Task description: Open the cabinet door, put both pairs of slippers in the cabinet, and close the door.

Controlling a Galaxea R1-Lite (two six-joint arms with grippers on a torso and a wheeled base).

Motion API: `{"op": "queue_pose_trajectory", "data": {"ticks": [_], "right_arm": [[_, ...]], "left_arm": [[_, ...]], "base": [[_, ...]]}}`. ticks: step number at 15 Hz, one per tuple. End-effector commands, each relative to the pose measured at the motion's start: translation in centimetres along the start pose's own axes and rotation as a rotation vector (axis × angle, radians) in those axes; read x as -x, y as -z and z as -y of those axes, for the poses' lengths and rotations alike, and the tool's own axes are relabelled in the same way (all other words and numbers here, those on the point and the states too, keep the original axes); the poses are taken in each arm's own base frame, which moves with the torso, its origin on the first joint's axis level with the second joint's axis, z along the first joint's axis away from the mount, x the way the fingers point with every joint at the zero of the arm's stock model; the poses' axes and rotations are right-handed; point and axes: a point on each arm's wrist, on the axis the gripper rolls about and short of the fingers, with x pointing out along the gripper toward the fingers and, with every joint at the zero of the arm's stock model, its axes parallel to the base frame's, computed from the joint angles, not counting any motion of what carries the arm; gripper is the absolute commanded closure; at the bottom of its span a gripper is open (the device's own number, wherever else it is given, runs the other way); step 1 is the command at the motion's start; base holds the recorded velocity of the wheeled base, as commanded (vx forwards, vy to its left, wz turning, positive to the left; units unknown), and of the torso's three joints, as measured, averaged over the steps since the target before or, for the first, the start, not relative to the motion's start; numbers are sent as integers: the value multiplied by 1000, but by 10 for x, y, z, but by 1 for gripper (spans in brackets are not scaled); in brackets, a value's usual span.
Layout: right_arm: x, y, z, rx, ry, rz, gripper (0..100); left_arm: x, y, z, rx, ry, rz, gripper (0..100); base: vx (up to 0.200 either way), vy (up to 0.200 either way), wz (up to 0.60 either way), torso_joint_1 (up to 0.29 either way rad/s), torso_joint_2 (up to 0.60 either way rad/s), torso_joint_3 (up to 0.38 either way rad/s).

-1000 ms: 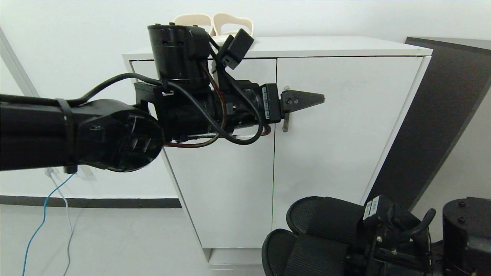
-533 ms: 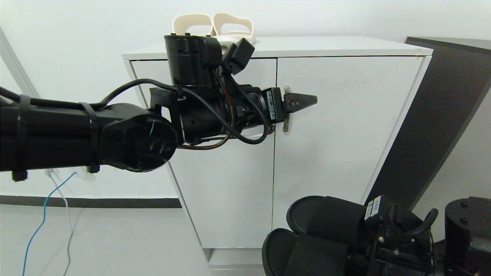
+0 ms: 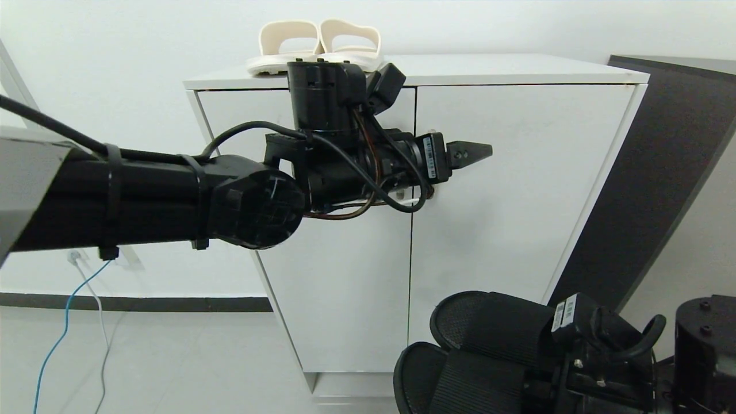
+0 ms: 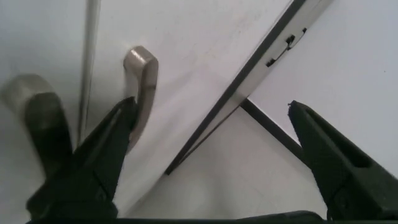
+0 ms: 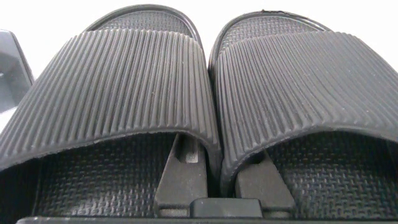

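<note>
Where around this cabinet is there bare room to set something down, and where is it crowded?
Free: the cabinet top from the cream slippers to its right edge; the floor between cabinet and cables. Crowded: the handle, where the open left gripper sits, and low front right, where the right gripper holds the black slippers.
</note>
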Motion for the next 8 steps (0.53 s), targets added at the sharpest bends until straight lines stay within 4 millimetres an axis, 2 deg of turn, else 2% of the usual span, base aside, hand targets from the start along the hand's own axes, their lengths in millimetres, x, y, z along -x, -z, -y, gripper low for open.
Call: {"op": "queue_pose_trajectory", "data": {"ticks": [1, 8], "right_arm": [[1, 0, 0, 0, -2, 2, 100], [4, 1, -3, 3, -23, 4, 100]], "left_arm": [[-1, 2, 1, 11, 6, -6, 100], [34, -1, 18, 12, 14, -15, 100]], "base": [[0, 0, 0, 0, 0, 0], [0, 0, 0, 0, 0, 0]]}}
